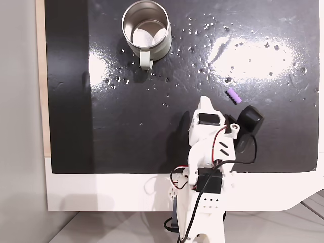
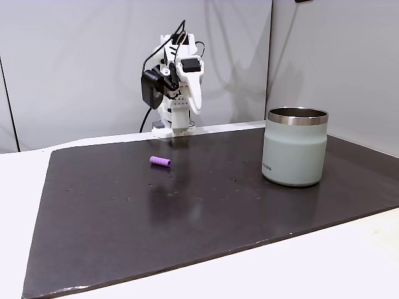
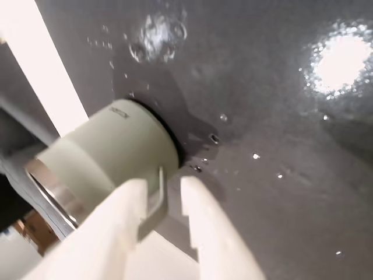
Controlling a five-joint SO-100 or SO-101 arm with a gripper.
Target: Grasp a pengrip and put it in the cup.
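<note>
Fingers (image 3: 201, 221) of the gripper (image 3: 164, 188) appeared in the wrist view as two pale prongs rising from the lower edge, separated by a narrow gap and holding nothing; the jaws stood slightly parted. Beyond their tips lay the cup (image 3: 111, 151), seen on its side in that tilted picture, its pale grey-green wall and steel rim at left and its handle visible through the gap between the prongs.

In a fixed view from above, the gripper (image 1: 204, 103) pointed up the picture over the black mat (image 1: 126, 126), raised on the white arm (image 1: 210, 167), whose base sat at the mat's lower edge. The pengrip (image 1: 233, 95), a short ribbed light-purple tube, lay on the mat just to the upper right of the gripper tip, apart from it. The cup (image 1: 146, 28) stood upright near the mat's top edge, well apart from the pengrip, its off-white handle (image 1: 146, 59) turned toward the arm and its shiny inside open to the camera.

In a fixed view from the side, the gripper (image 2: 195, 104) hung pointing downward at the far edge of the mat (image 2: 187, 205), above the surface. The pengrip (image 2: 160, 162) rested on its side on the mat, nearer the camera than the arm (image 2: 174, 81). The cup (image 2: 295, 147) stood upright at right.
</note>
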